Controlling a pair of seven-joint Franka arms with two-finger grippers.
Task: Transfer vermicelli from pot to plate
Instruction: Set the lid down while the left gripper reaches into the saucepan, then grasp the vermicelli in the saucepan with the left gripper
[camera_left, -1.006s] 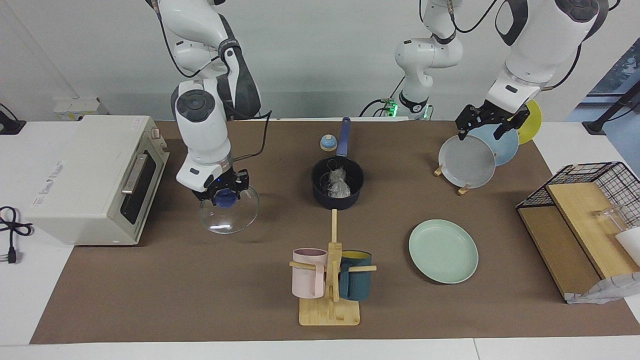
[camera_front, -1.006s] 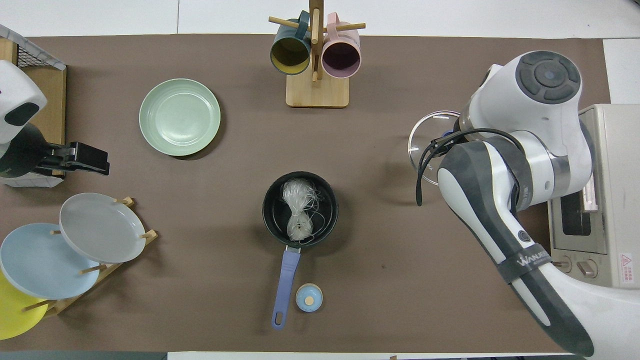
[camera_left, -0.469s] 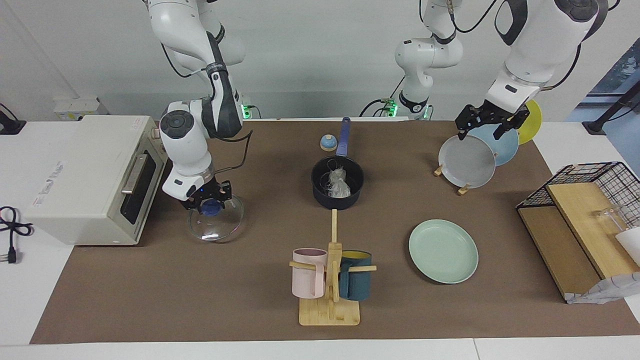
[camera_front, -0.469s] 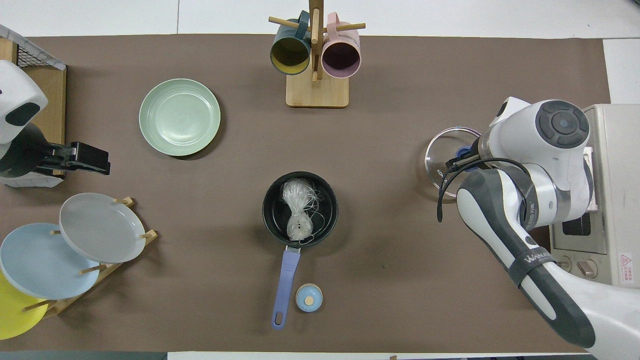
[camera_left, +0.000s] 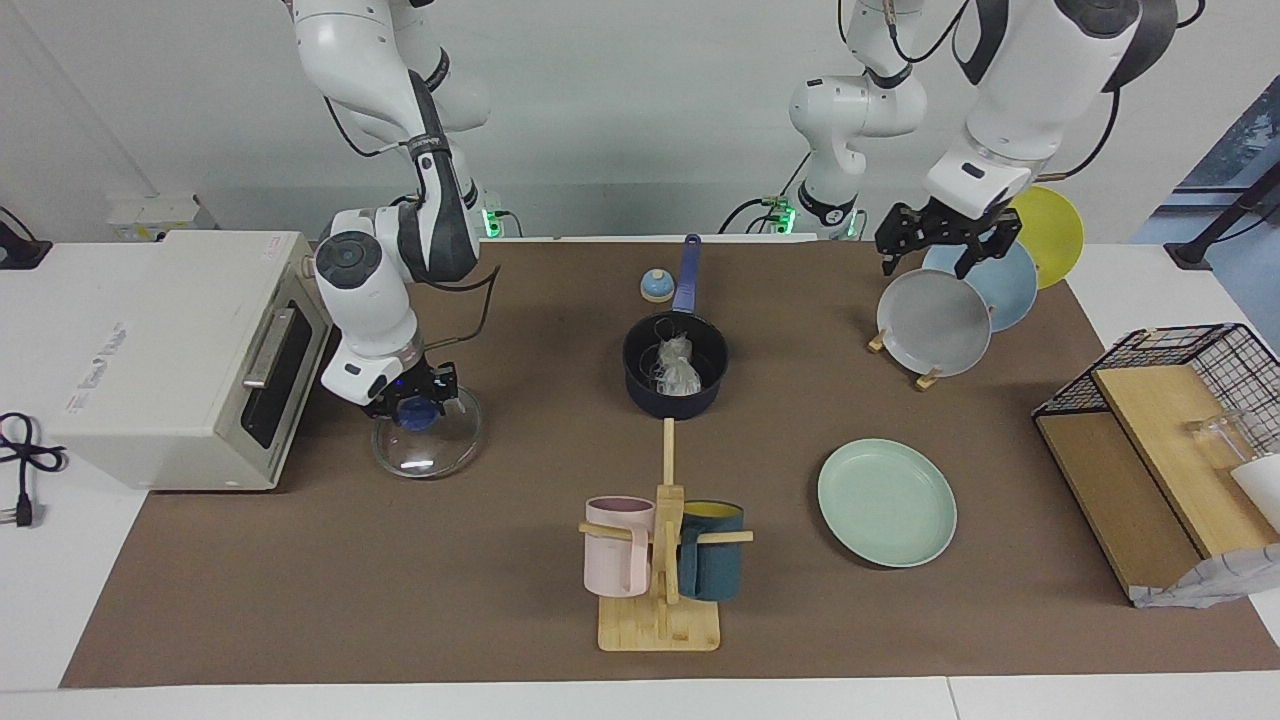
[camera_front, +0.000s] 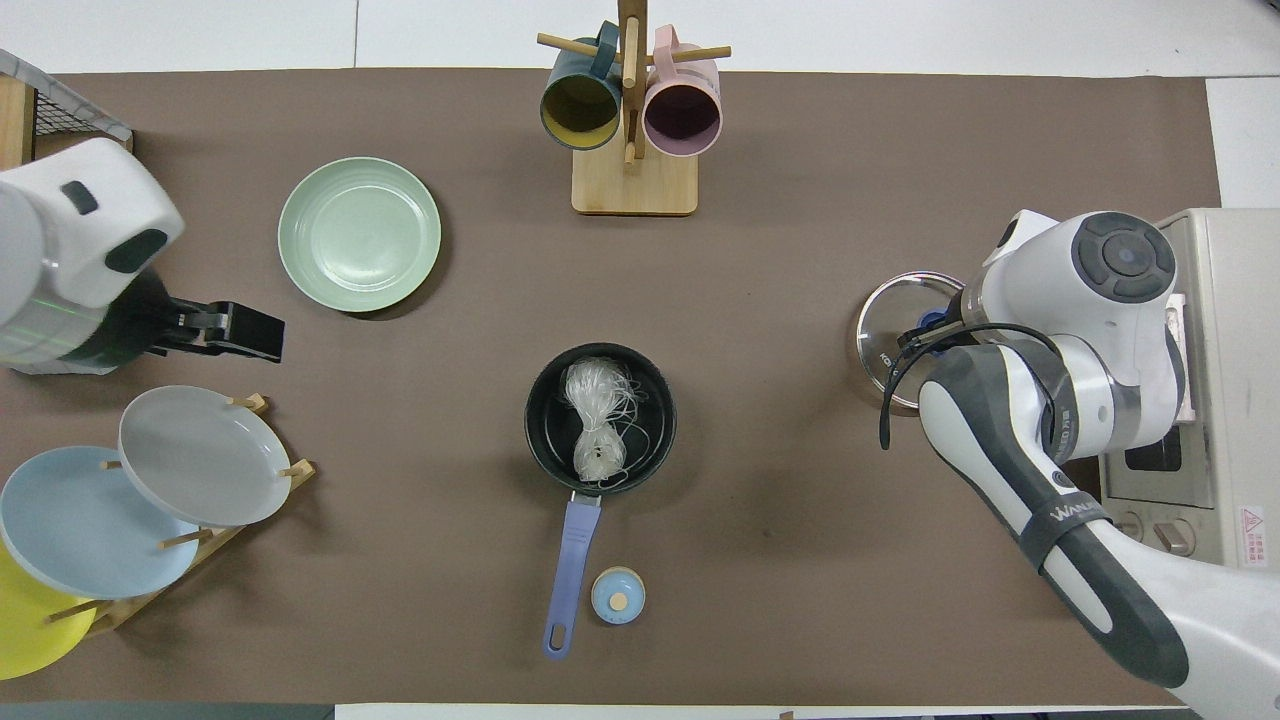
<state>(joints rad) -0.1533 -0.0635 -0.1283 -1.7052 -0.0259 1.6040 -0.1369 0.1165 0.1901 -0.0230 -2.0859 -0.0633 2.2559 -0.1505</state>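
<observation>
Brown matting (camera_left: 300, 600) covers the table between white margins, with a pale wall at the robots' end. Facing view: the pot (camera_left: 675, 378) stands mid-table, its handle toward the robots, and the vermicelli (camera_left: 677, 366) lies inside it, loose strands rising to the rim; the bundle is judged light, soft and springy, its clear bag probably slippery, so the best hold is likely across its pinched middle from straight above. The plate (camera_left: 886, 502) lies bare toward the left arm's end, farther from the robots than the pot, well apart from it. The right gripper (camera_left: 421, 398) is closed on the blue knob of a glass lid (camera_left: 428, 447) that rests, or nearly rests, on the mat in front of the oven (camera_left: 180, 350). The left gripper (camera_left: 940, 240) hangs over the plate rack (camera_left: 930, 318), fingers spread and holding nothing. A mug stand (camera_left: 660, 565) sits farther from the robots than the pot. Overhead view: the vermicelli (camera_front: 597, 420) runs lengthwise along the pot's (camera_front: 547, 400) handle line, filling the middle and leaving dark floor at either side for fingers. Open mat separates pot and plate (camera_front: 359, 234); a lifted carry meets only the pot's rim. The mug stand (camera_front: 633, 180) and a small blue bell (camera_front: 618, 595) lie off that path. The left gripper (camera_front: 255, 335) is over bare mat near the plate; the right gripper (camera_front: 925, 325) is mostly hidden under its arm.
</observation>
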